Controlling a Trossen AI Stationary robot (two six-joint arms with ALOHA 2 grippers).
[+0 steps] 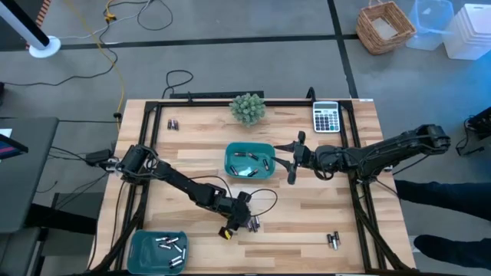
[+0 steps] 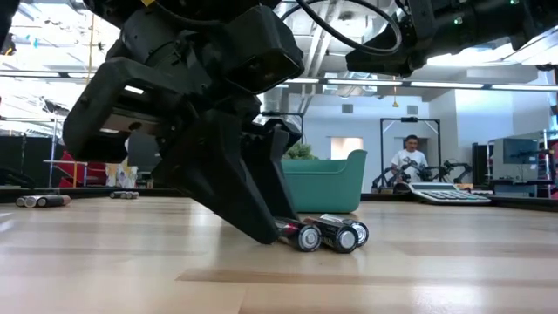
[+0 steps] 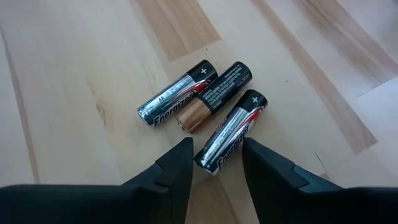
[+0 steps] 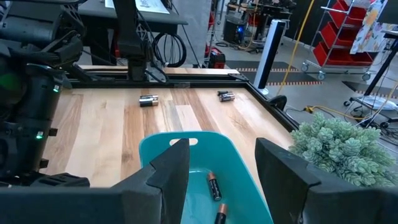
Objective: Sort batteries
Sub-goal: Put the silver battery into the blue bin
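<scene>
Now reaching for one battery (image 3: 229, 132) among three on the desk (image 3: 74, 93).
Left gripper (image 3: 217, 163) fingers half open around it, not yet squeezing; could bump neighbours (image 3: 212, 96) away. Right gripper (image 4: 221, 168) fingers open, empty, over teal tray (image 4: 161, 146).

Landmark: pale wooden slatted table top (image 1: 307, 211), black metal frame round edges.

- Small green artificial shrub, round, bushy (image 1: 248, 108): at table's far edge, approx. mid-width; also seen in right wrist view (image 4: 345, 149).
- Grey pocket calculator w/ mostly dark keys (image 1: 326, 116): far-right corner of table, right of shrub; low view shows it flat on the wood (image 2: 443, 195).
- Woven wicker basket, square, tan (image 1: 385, 27): on floor beyond table's far-right corner.
- White translucent plastic bins (image 1: 466, 31): floor, right of basket.
- Yellow cable (image 1: 107, 46) on grey floor, beyond far-left corner.
- Person (image 2: 408, 159) in room behind table, low view, above calculator.
- Red wire rack (image 4: 351, 34): bkgd, right wrist view.
</scene>
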